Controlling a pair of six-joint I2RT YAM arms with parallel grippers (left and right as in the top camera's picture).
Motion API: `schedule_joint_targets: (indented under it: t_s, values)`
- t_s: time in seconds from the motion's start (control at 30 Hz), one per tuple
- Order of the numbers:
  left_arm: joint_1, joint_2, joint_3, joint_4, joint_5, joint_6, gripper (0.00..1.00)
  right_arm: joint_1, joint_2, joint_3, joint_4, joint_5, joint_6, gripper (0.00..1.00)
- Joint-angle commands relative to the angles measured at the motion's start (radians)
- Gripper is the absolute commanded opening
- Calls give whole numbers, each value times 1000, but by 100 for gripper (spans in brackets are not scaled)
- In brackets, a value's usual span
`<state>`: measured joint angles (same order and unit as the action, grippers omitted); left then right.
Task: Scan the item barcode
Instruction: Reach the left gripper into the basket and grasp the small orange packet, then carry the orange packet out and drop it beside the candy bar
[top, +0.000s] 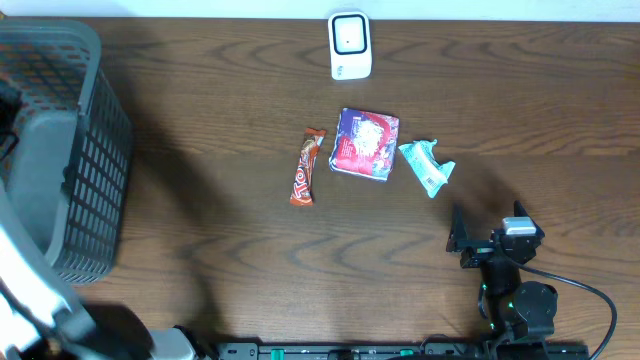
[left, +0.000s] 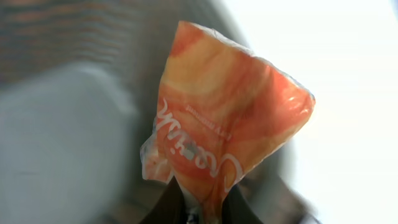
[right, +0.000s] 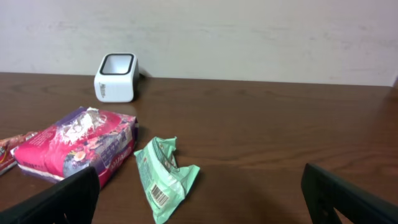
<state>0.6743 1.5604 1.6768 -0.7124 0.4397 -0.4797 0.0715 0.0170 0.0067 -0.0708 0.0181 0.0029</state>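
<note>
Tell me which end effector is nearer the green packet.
Right. The right end effector sits open just on the robot's side of the green packet; the left end effector, shut on an orange packet, is far off by the basket.

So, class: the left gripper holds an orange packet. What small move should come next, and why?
Probably carry the orange packet toward the white scanner at the far edge of the table. The left gripper is shut on the packet's lower end, so it is held, and no barcode shows on the face in view; it may need turning.
</note>
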Motion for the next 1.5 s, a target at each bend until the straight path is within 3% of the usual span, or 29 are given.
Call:
schedule_joint_targets:
  t_s: [0.0,0.17,0.3,0.37,0.57,0.8,1.07,1.1,1.17,1.2,1.33,1.47]
  values:
    - [-76,-106,10,-42,263,-82,7,7,-4,-2,-4,-1,3,99]
    - [-326,-184,10,-148,162,-13,7,7,-4,-2,-4,-1,3,99]
    - [-617,-149,2,-284,-153,74,7,7,-4,-2,-4,-1,3,99]
    - [-725,-118,-11,-317,-231,80,8,7,-4,-2,-4,-1,3,99]
    - [-1005,48,-40,-322,-262,79,7,7,-4,-2,-4,-1,3,99]
    - [-1152,284,-40,-283,-275,74,7,7,-4,-2,-4,-1,3,99]
    - [-1162,448,-40,-241,-275,70,8,7,-4,-2,-4,-1,3,99]
    - [-1162,458,-40,-237,-275,60,15,7,-4,-2,-4,-1,3,99]
    - [-1162,465,-40,-229,-270,48,52,7,-4,-2,-4,-1,3,99]
    - [-1162,465,-40,-221,-269,49,62,7,-4,-2,-4,-1,3,99]
    - [-1146,451,-6,-230,-268,49,78,7,-4,-2,-4,-1,3,99]
    - [-1096,390,54,-277,-269,49,79,7,-4,-2,-4,-1,3,99]
